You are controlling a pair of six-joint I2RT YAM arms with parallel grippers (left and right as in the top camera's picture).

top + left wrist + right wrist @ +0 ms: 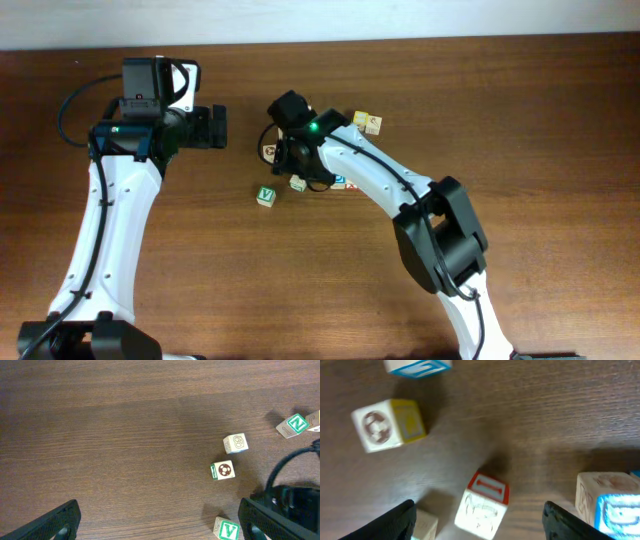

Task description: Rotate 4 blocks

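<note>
Several alphabet cubes to track, all loose on the wooden table [520,120], near its middle.

Right gripper [479,512]: fingers spread wide, pinching nothing. The red-faced cube [489,487] sits on the wood between them, skewed to the jaw line and touching neither finger. The blue-faced cube [612,510] is just beside one finger, on its outer side; can't tell if they touch. A yellow-faced cube [387,425] with a brown round mark sits further off.

Left gripper [160,510]: also spread wide and empty, bare wood between the fingers. The green V cube [226,529] is well below the fingers, and the green N cube [292,425] is further out.
</note>
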